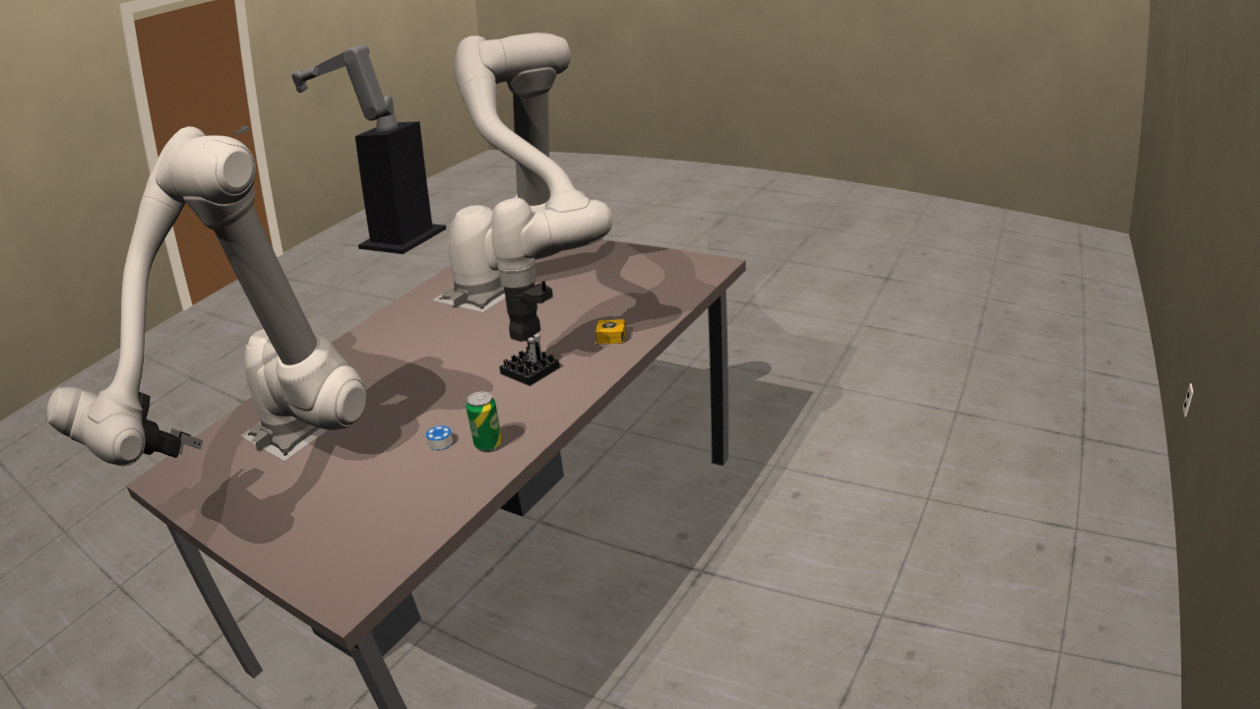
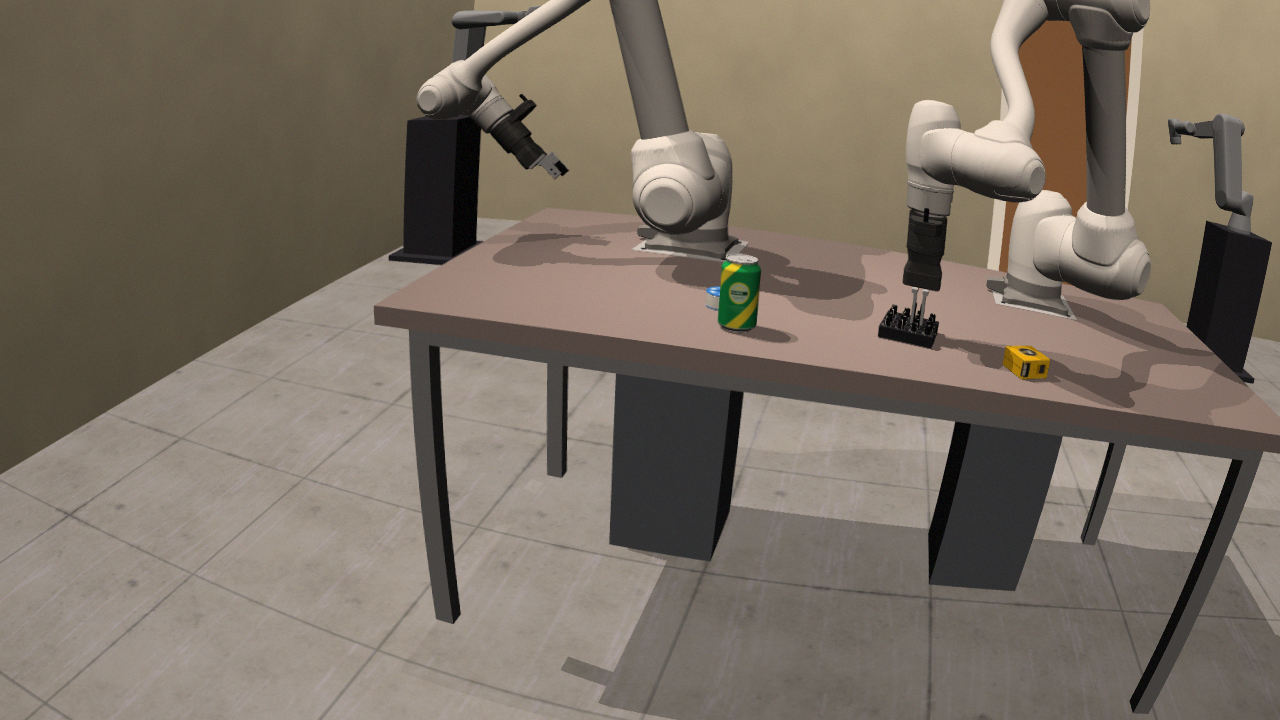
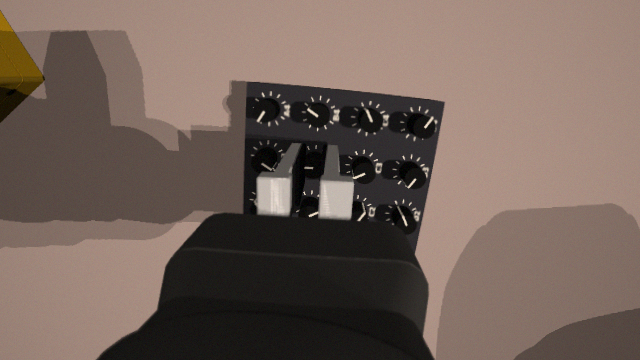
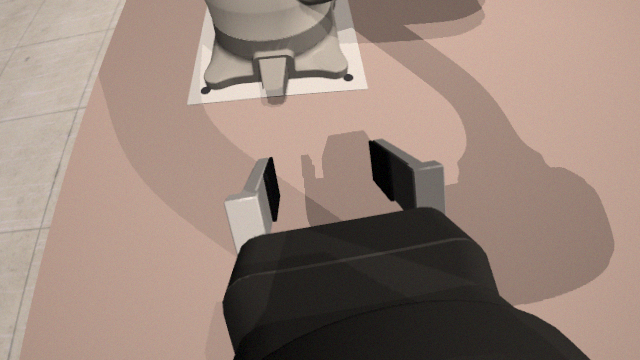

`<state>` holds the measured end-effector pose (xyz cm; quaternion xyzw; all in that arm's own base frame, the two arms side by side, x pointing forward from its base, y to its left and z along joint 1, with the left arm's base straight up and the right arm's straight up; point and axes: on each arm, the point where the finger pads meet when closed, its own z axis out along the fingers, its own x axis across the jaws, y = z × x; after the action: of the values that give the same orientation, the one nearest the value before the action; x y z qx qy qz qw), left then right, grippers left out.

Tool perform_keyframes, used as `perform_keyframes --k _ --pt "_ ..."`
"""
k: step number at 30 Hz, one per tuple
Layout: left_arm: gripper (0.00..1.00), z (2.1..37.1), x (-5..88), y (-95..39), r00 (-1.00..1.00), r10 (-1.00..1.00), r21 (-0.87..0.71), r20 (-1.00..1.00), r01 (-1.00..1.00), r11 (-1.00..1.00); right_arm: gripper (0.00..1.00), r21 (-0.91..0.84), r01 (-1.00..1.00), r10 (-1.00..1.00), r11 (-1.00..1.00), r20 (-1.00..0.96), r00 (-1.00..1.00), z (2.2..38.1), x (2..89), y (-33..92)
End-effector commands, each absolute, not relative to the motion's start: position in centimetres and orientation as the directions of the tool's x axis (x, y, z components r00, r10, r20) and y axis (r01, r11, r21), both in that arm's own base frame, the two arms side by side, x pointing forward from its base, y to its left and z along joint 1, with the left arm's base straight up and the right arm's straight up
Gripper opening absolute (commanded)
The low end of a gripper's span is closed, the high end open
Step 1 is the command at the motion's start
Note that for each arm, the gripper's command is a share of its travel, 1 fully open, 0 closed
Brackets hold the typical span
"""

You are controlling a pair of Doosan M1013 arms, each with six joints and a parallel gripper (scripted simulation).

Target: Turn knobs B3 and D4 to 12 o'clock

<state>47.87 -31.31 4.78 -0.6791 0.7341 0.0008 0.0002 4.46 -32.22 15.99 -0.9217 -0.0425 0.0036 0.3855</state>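
Knob B3 (image 3: 314,161) sits on the black knob box (image 1: 529,379) (image 2: 905,338) (image 3: 390,145), mid-table. Left to right from above: the right gripper (image 1: 195,442) (image 2: 558,169) (image 4: 323,168) hangs wide apart, holding nothing; a blue-and-white round disc (image 1: 438,438) (image 2: 712,298) and green-and-yellow metal can (image 1: 483,422) (image 2: 738,295) follow, the can's contents hidden; the left gripper (image 1: 534,353) (image 2: 919,313) (image 3: 313,164) appears clamped on B3, its pointer near 12 o'clock; beyond is a closed-looking yellow box (image 1: 609,331) (image 2: 1026,361) (image 3: 17,65). Finish B3, release straight up, then D4 (image 3: 420,125), off 12.
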Motion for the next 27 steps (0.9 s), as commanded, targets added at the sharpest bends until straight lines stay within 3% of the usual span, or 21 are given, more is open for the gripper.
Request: perform_keyframes --k 1,19,20,27 --pt "0.30 4.75 47.94 -31.16 -0.101 -0.995 -0.002 0.003 -0.995 0.101 1.00 -0.706 0.081 0.077 -0.703 0.038 0.996 15.88 4.58 -32.16" --pt "0.30 4.75 47.95 -31.20 -0.121 -0.993 -0.003 0.003 -0.993 0.121 1.00 -0.706 0.081 0.077 -0.703 0.038 0.996 15.88 4.58 -32.16" --pt "0.46 4.75 47.95 -31.20 -0.121 -0.993 -0.003 0.003 -0.993 0.121 1.00 -0.706 0.081 0.077 -0.703 0.038 0.996 15.88 4.58 -32.16" --pt "0.46 4.75 47.91 -31.18 -0.121 -0.993 -0.001 0.002 -0.993 0.121 1.00 -0.706 0.081 0.077 -0.703 0.038 0.996 15.88 4.58 -32.16"
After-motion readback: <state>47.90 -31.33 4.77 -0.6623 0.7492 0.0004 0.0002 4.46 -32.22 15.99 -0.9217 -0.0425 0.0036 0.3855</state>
